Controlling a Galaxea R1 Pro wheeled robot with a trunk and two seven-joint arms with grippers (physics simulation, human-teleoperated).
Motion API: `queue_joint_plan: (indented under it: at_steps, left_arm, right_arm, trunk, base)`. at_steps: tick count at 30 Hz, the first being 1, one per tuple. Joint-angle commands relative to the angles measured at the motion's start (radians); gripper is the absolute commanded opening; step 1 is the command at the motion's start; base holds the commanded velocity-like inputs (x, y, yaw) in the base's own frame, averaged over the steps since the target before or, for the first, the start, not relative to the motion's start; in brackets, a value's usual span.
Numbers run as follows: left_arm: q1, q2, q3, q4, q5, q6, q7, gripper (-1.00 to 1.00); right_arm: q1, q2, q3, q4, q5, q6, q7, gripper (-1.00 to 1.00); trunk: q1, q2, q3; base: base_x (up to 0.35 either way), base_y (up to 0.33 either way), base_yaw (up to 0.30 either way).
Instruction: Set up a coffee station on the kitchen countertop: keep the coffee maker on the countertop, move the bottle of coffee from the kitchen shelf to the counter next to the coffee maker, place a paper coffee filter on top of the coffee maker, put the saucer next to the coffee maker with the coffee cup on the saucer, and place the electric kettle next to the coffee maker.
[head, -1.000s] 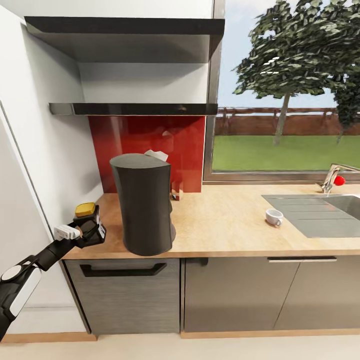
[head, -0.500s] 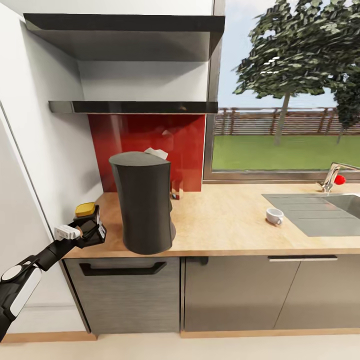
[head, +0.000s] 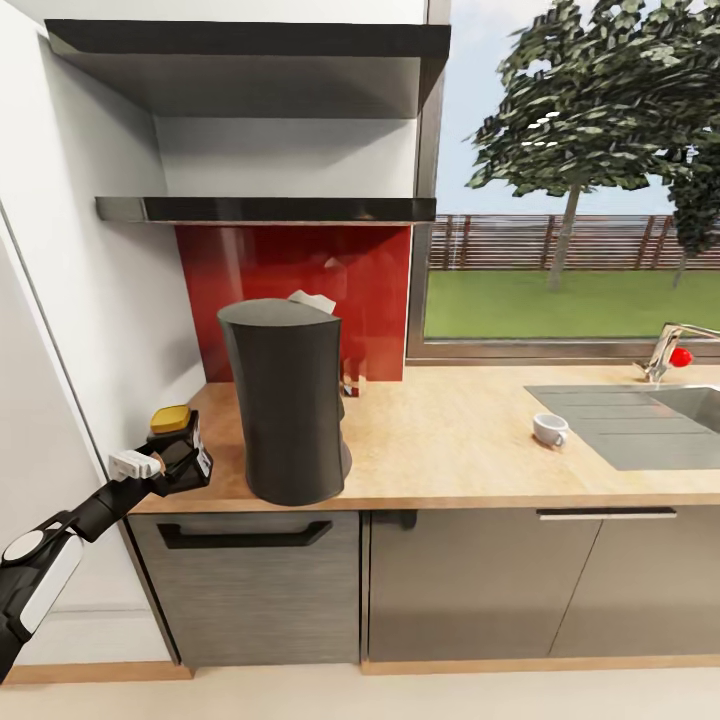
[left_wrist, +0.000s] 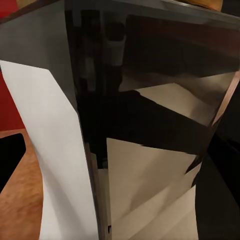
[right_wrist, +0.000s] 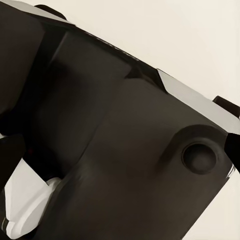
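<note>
On the light tan wood-look kitchen countertop (head: 470, 440), the left gripper (head: 180, 452) clenches the small dark brown squarish bottle of coffee (head: 178, 440) by its flat sides, probably rigid, slick glass.

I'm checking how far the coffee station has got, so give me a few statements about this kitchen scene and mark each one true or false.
1. The left gripper holds the bottle of coffee at the countertop's left end. True.
2. The coffee cup sits on a saucer. False: it stands directly on the countertop, near the sink.
3. The coffee maker stands on the countertop. True.
4. The bottle of coffee is to the right of the coffee maker. False: it is to its left.
5. The coffee cup touches the coffee maker. False: they stand well apart.
</note>
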Motion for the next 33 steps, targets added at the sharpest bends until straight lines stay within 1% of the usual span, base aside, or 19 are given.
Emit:
queue_joint_plan:
  at_steps: [1, 8, 19, 33]
  left_arm:
    - [-0.001, 0.000, 0.000, 0.001, 0.006, 0.000, -0.005, -1.00]
    - [-0.001, 0.000, 0.000, 0.001, 0.006, 0.000, -0.005, -1.00]
    - [-0.001, 0.000, 0.000, 0.001, 0.006, 0.000, -0.003, -1.00]
    - [-0.001, 0.000, 0.000, 0.001, 0.006, 0.000, -0.003, -1.00]
  right_arm:
    - [-0.001, 0.000, 0.008, 0.001, -0.008, -0.004, 0.004, 1.00]
    - [-0.001, 0.000, 0.008, 0.001, -0.008, -0.004, 0.004, 1.00]
    - [-0.001, 0.000, 0.008, 0.001, -0.008, -0.004, 0.004, 1.00]
    - [-0.001, 0.000, 0.008, 0.001, -0.008, -0.004, 0.004, 1.00]
  trunk:
    - [0.000, -0.001, -0.001]
    - [0.000, -0.001, -0.001]
    - [0.000, -0.001, -0.001]
    - [0.000, -0.001, -0.001]
  base:
    - [0.000, 0.000, 0.000]
    - [0.005, 0.000, 0.000]
    - [0.129, 0.000, 0.000]
    - [0.058, 0.000, 0.000]
